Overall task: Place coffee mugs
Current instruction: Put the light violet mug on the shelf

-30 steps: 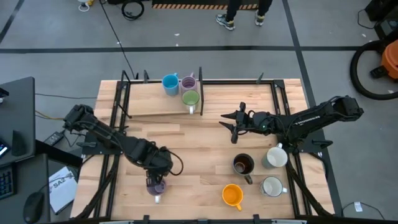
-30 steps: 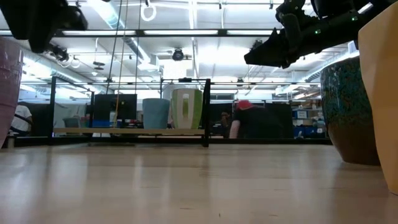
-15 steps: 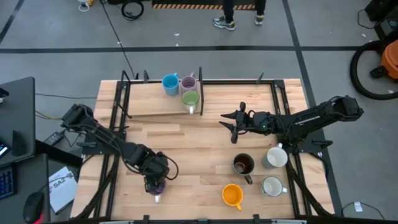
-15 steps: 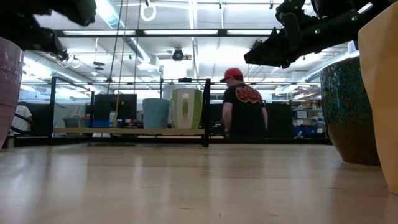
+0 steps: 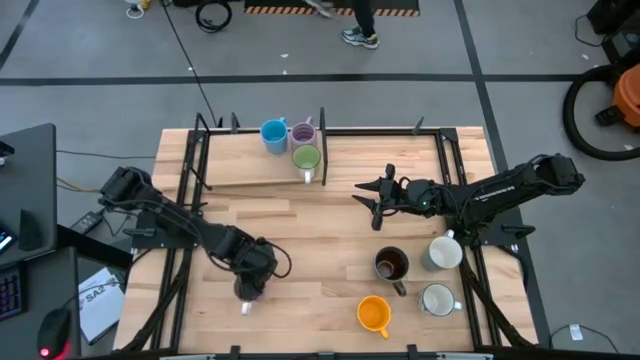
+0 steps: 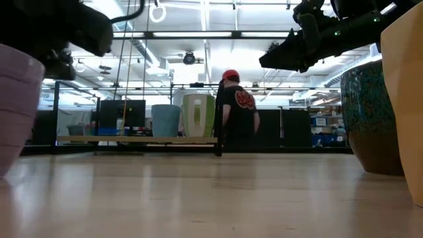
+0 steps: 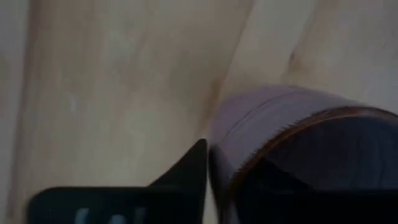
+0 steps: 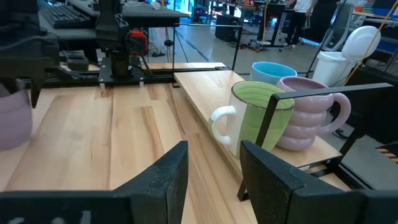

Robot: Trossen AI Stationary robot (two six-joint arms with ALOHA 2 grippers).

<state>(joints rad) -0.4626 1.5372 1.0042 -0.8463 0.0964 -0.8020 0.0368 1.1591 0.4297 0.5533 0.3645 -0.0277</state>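
Nearest us, along the front edge of the pale wooden table [image 5: 320, 230], our left gripper [image 5: 247, 287] is down over the lilac ribbed ceramic mug [image 6: 14, 106]. One dark finger [image 7: 186, 177] sits outside its wall with the jaws clamped on the rim. We judge the grip just made, so we should lift straight up, slowly, keeping the mug level.

Front right stand the orange mug [image 5: 373, 314], the dark brown mug [image 5: 390, 264] and two white mugs [image 5: 438, 299].

Mid-table, our right gripper [image 5: 373, 200] hovers with its jaws apart, holding nothing.

Farthest, on the raised wooden shelf [image 5: 240, 165], stand the blue mug [image 5: 273, 134], the second lilac mug [image 5: 302, 132] and the green mug [image 5: 306, 158]. We should set ours beside them without knocking them.
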